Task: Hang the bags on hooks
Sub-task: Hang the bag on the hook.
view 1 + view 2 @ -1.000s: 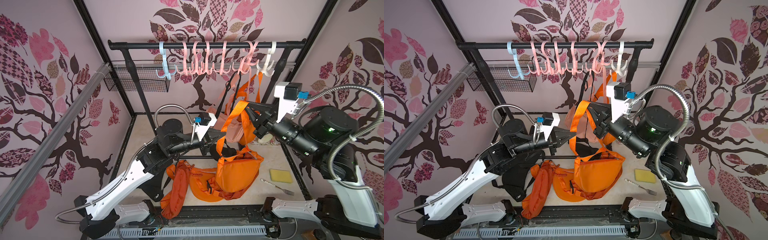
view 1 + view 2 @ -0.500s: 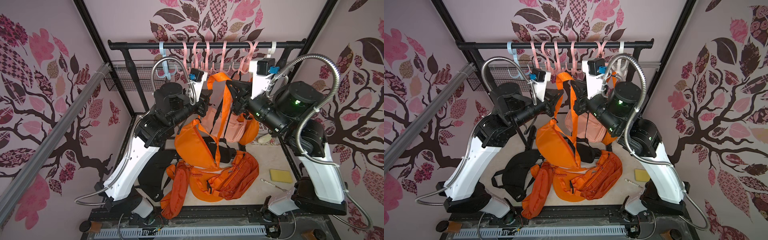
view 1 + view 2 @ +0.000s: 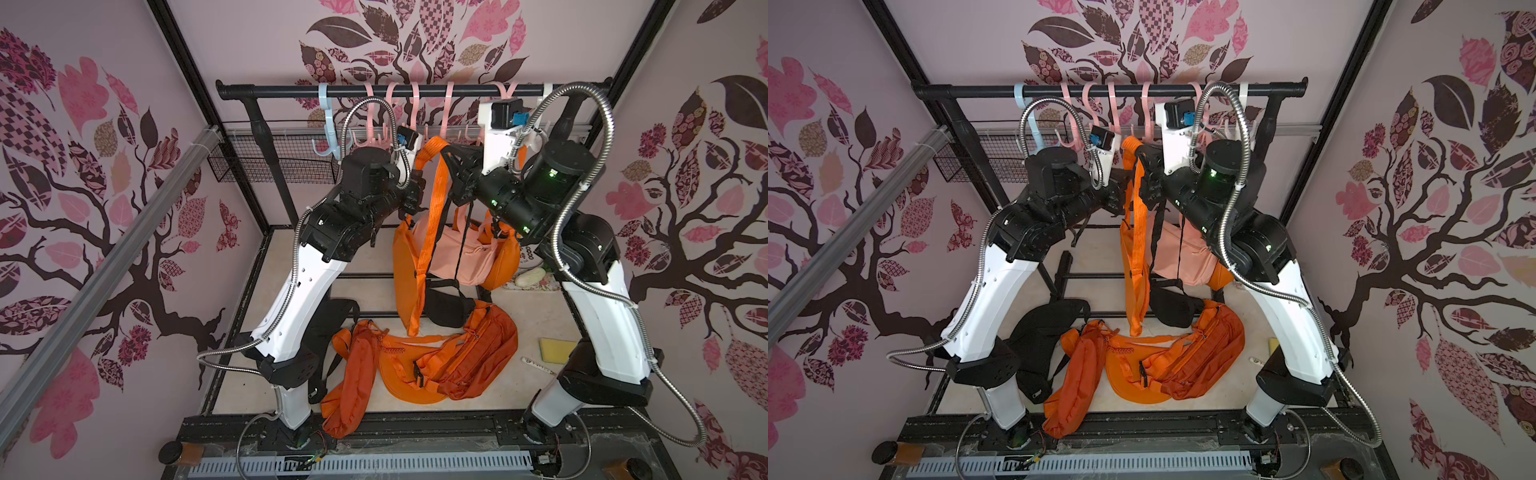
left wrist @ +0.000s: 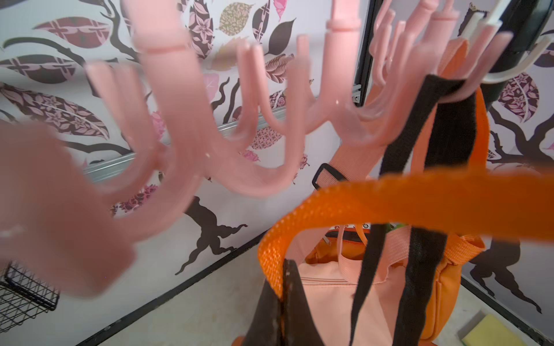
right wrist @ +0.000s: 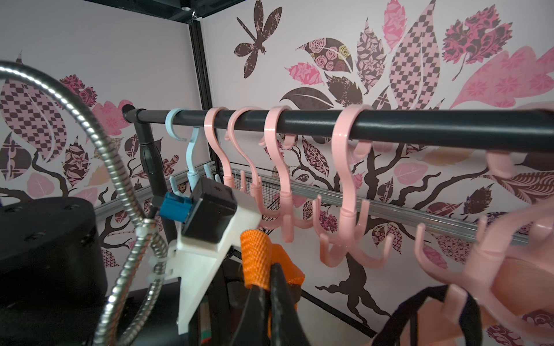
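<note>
Across the twelve o'clock edge of the cell, in both top views, runs the black metal hanging rail (image 3: 282,90) (image 3: 976,89). It carries a row of pink plastic multi-pronged hooks (image 3: 374,140). Below it, at centre, hangs the orange fabric sling bag (image 3: 405,270), lifted clear of the loose orange bags (image 3: 449,357) lying on the floor at six o'clock. A peach fabric bag (image 3: 457,253) hangs just behind it, toward one o'clock, already on a hook.

The bag's orange webbing strap (image 3: 428,156) arches just below the prongs, stretched between the two arms.
- Left gripper (image 4: 284,269): fingers clamped together on the strap, confirmed in the left wrist view.
- Right gripper (image 5: 271,269): fingers likewise pinched on bunched webbing, per the right wrist view.

The strap appears not yet over any prong.

Assessment: the step in hand is presenting the strap to a hook. The next move calls for raising the taut span above a free prong tip, carrying it toward twelve o'clock and lowering it into the crook. Only then should the fingers part. Risk: snagging the occupied hooks toward one o'clock.
</note>
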Robot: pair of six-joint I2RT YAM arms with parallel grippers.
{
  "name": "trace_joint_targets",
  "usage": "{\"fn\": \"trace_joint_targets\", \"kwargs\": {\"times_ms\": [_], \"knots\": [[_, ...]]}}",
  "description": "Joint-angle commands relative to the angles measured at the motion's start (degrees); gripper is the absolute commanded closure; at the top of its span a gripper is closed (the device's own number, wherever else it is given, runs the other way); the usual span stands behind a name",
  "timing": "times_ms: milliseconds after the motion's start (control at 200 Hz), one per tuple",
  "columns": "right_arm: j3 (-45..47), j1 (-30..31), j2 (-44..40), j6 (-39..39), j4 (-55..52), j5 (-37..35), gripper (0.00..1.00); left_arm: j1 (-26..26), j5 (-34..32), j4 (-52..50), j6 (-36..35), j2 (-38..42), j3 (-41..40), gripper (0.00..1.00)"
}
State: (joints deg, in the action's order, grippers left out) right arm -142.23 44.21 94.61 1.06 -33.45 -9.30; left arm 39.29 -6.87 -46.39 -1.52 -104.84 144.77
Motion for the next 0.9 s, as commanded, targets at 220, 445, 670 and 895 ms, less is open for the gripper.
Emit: {"fn": "trace_joint_targets", "kwargs": {"times_ms": [220,445,670,895], "knots": [[-4.28,-7.18,1.26,-5.15,3.39,6.79,1.0,0.0,-2.45,1.11,-1.15,-3.56,7.15,1.0],[-5.76,-10.09,3.59,-7.73,3.84,11.46,1.0,0.06,-2.66,1.43,-1.24,-6.82,9.04,1.0],[-5.64,-11.2,3.77,-8.25,4.2,13.8,1.0,0.01,-3.67,2.27,-1.73,-4.81,8.64,1.0],[-5.05,-13.72,3.74,-10.49,5.49,14.08,1.0,0.03,-4.24,2.8,-1.95,-4.75,7.88,1.0]]}}
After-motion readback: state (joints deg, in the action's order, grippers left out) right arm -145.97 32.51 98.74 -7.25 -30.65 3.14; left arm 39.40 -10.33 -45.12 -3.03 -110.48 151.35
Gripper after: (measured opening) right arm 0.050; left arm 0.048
